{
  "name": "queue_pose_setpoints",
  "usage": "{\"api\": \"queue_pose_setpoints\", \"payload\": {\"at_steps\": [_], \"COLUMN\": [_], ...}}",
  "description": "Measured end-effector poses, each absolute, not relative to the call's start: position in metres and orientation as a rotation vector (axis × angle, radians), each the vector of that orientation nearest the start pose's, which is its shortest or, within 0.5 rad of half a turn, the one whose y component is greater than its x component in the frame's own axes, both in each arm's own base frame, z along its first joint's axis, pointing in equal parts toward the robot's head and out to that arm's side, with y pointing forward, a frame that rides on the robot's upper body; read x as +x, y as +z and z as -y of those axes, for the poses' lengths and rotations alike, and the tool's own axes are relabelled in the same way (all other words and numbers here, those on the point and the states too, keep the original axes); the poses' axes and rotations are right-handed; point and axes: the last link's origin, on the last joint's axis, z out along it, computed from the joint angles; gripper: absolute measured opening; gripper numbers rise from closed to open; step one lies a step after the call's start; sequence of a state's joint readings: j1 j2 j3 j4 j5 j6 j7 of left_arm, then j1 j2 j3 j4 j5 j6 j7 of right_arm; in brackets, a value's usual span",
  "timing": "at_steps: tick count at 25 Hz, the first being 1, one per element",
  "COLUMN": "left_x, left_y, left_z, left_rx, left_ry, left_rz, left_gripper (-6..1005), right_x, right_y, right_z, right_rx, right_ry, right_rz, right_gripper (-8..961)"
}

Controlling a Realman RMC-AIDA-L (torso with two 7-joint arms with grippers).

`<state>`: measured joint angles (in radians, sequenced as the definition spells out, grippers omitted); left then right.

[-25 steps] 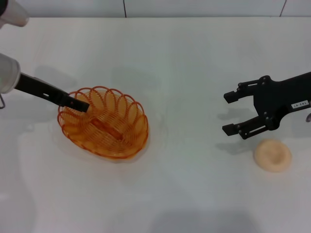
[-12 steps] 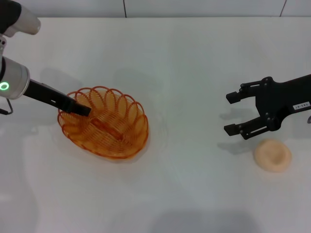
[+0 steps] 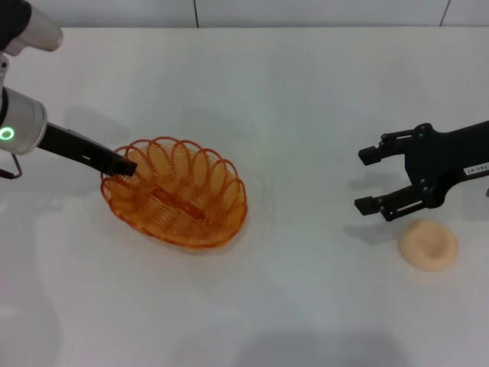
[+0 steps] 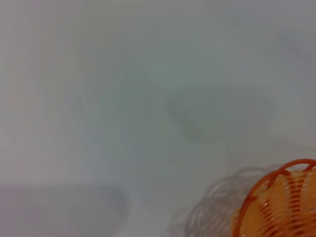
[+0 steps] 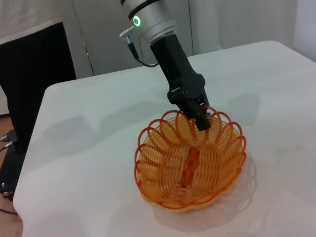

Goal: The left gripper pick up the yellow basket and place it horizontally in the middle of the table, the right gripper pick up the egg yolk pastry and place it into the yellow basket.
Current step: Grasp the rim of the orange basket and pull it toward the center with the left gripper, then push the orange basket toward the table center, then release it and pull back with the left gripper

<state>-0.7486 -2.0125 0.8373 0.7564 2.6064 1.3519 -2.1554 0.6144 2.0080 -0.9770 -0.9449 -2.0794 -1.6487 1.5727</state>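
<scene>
Your left end effector [image 3: 122, 165] has its black fingers pinched together on the looped rim of the oval orange wire basket [image 3: 177, 202], at the basket's end nearest that arm. A rim grip like this lets you drag or lift the yellow basket without crushing its weave. It sits left of centre on the plain white desk [image 3: 306, 99], long axis slanted rather than level across it, so I judge the placing step unfinished. Your right end effector [image 3: 368, 180] hovers with its fingers spread wide, just beside and above the small round peach-cream egg yolk pastry [image 3: 429, 244], not touching it; it looks parked ready for the pick once the basket is set.
</scene>
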Motion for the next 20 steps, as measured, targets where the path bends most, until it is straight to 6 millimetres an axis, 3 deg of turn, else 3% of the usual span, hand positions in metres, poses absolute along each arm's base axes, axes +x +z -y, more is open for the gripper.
{"api": "queue_pose_setpoints", "payload": {"at_steps": [7,12,20], "left_x": [-0.262,-0.252,-0.238], "left_y": [0.028,0.035,0.020], "left_z": [-0.388,-0.379,-0.373], "left_rx": [-2.548,-2.528,-2.400], "left_ry": [0.098,-0.014,-0.156], "left_rz": [1.194,1.283,1.575], "left_gripper": [121,108,89], "right_x": [0.208,0.211,0.212], "right_y": [0.027,0.031,0.034], "right_z": [-0.353,-0.351,-0.351], "right_rx": [-3.007,-2.987,-2.975], "right_ry": [0.283,0.275,0.271], "right_rz": [-0.285,-0.280,-0.275], "right_gripper": [852,853,853]}}
